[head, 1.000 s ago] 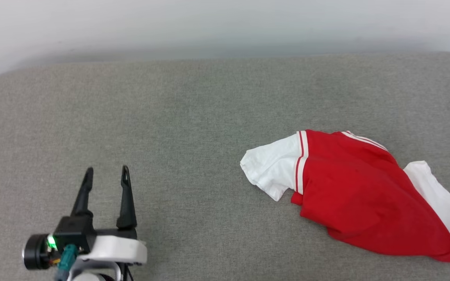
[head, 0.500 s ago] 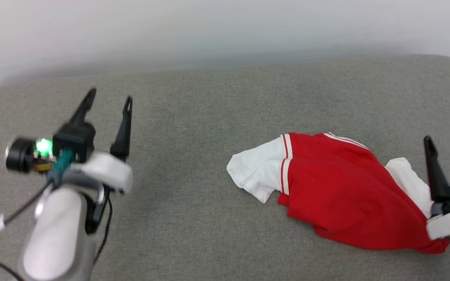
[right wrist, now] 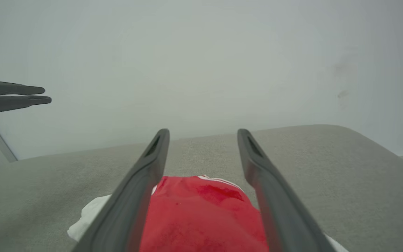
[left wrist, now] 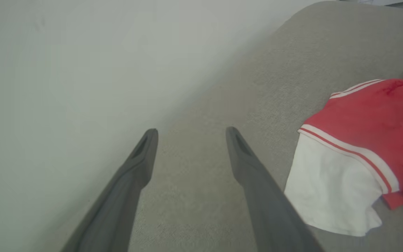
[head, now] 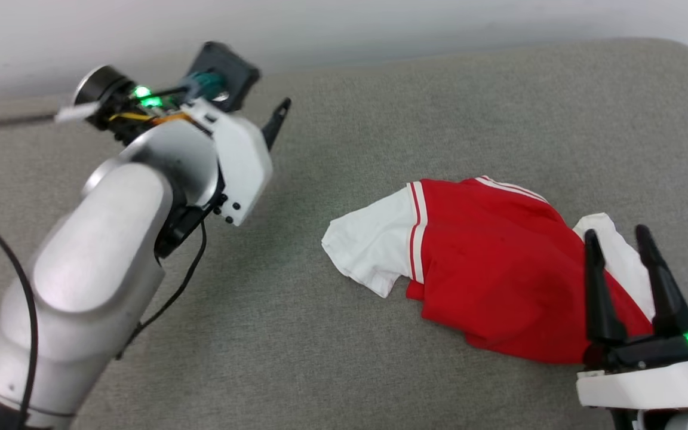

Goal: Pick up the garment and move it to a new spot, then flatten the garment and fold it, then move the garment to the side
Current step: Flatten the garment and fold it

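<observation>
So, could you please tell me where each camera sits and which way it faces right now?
Head view: on the robot's head, looking forward and down at the garment on the grey cushion; the left forearm and open right gripper show.
Left wrist view: on the left wrist, looking along the open left gripper across the cushion toward the wall, garment at right.
Right wrist view: on the right wrist, looking along its own fingers over the garment toward the wall.
Shared: all three show the garment.
</observation>
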Motion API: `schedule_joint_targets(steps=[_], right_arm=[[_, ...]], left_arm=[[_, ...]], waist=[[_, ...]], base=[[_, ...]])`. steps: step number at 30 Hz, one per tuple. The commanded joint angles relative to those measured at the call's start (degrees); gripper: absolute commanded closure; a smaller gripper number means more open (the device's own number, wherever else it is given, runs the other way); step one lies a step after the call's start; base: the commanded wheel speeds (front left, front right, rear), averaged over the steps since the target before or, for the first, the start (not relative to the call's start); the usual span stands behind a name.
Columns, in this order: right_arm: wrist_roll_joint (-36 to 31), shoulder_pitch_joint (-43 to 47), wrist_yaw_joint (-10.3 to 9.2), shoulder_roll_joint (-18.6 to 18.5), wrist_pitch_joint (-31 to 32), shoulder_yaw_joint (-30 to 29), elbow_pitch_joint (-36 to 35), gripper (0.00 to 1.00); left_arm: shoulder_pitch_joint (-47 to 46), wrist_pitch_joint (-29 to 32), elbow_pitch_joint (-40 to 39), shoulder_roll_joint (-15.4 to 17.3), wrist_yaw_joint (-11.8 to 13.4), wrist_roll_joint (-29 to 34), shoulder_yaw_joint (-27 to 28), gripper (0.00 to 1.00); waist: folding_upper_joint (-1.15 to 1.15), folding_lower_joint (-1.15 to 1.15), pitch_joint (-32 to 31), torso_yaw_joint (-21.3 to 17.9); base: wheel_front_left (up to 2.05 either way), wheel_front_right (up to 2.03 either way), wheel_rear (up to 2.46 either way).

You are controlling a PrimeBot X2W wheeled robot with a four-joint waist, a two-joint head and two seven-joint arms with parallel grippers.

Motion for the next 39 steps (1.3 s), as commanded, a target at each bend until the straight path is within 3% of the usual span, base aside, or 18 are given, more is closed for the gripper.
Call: schedule_joint_targets(steps=[1,8,16,21,25,31,32,33,39], right_arm=[[-0.4,0.4,-0.04,0.6,-0.1,0.5,-0.4,0.00],[-0.7,-2.5,-0.04,1.5,-0.3,2.7,0.5,0.00],[-0.7,-5.4,-0.04,2.3,-0.3,4.4,0.0,0.00],[0.1,-6.9,-0.04,2.5,-0.3,5.2,-0.5,0.00],[1.6,-8.0,-0.04,2.5,-0.4,5.5,-0.8,0.00],[2.5,-9.1,-0.04,2.5,-0.4,5.2,-0.6,0.00],[2.6,-9.3,-0.04,2.5,-0.4,5.2,-0.6,0.00],[2.7,-9.3,-0.04,2.5,-0.4,5.1,-0.5,0.00],[2.4,-7.7,-0.04,2.5,-0.4,4.1,-0.3,0.00]], left_arm=[[-2.4,3.2,-0.5,1.8,0.1,-2.7,-3.6,0.00],[-14.0,16.0,-2.7,6.6,0.1,-16.4,-22.6,0.00],[-24.1,25.8,-2.7,7.5,0.0,-26.3,-38.3,0.00],[-25.9,32.8,-4.0,7.7,0.0,-27.2,-41.0,0.00],[-21.9,39.9,-7.5,8.2,0.0,-24.6,-41.0,0.00],[-17.6,43.4,-9.8,9.9,0.0,-22.4,-41.7,0.00],[-17.3,43.2,-10.0,10.2,0.0,-22.1,-41.7,0.58],[-17.1,42.9,-10.2,10.3,0.0,-21.9,-41.8,1.00],[-19.5,36.7,-10.7,10.0,0.0,-21.9,-41.1,1.00]], waist=[[0.00,0.00,1.4,-0.9],[0.00,0.00,5.2,-3.0],[0.00,0.00,10.1,-6.0],[0.00,0.00,13.0,-7.5],[0.00,0.00,14.7,-8.5],[0.00,0.00,15.7,-9.3],[0.00,0.00,15.8,-9.3],[0.00,0.00,15.6,-9.2],[0.00,0.00,12.4,-6.7]], base=[[0.00,0.00,0.00],[0.00,0.00,0.00],[0.00,0.00,0.00],[0.00,0.00,0.00],[0.00,0.00,0.00],[0.00,0.00,0.00],[0.00,0.00,0.00],[0.00,0.00,0.00],[0.00,0.00,0.00]])
